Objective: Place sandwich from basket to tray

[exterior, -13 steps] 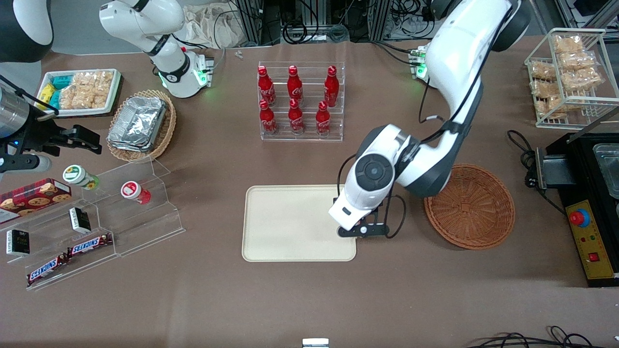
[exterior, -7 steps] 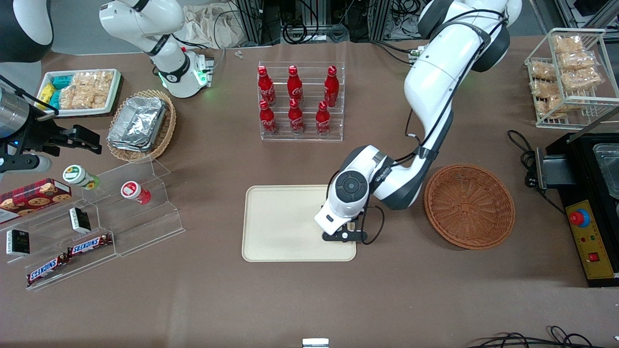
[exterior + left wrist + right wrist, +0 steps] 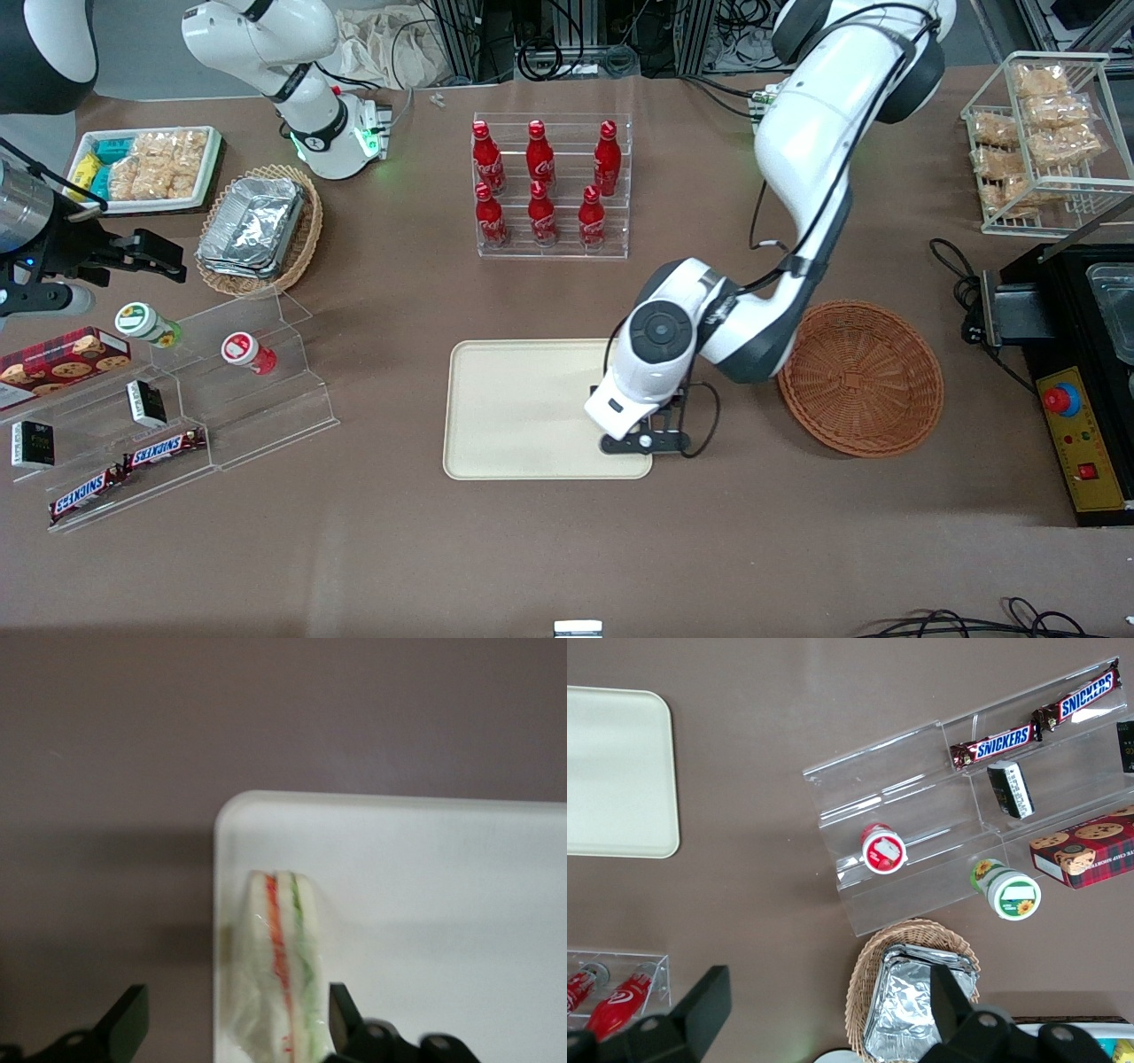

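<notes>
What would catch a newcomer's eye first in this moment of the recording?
The white working arm reaches over the cream tray, its gripper open, at the tray's end nearest the reddish-brown basket. The sandwich stands on edge on the tray by its rim, between the open fingers. Farther from the camera, the red bottles stand in a clear rack.

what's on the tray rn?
The sandwich stands on edge near a corner of the tray, between the open gripper's fingers. In the front view the arm covers it.
</notes>
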Action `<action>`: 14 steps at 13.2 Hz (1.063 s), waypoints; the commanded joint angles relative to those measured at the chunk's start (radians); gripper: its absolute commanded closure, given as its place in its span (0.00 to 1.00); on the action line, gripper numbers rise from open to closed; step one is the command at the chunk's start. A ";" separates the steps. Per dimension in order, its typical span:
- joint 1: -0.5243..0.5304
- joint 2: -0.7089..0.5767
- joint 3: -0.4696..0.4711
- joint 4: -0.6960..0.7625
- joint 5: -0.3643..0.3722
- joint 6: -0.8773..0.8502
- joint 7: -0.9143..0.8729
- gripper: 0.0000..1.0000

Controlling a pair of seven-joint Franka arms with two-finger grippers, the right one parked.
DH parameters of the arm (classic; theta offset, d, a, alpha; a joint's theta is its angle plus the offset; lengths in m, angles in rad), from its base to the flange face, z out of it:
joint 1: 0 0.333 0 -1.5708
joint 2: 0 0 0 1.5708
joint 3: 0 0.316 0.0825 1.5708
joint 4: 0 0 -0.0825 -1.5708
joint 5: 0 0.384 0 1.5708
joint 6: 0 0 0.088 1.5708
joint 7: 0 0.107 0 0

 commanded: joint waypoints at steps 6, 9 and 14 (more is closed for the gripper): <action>0.271 -0.401 -0.003 -0.095 -0.083 -0.371 0.142 0.00; 0.356 -0.520 0.000 -0.217 -0.111 -0.377 0.292 0.00; 0.359 -0.758 0.109 -0.530 -0.115 -0.340 0.577 0.00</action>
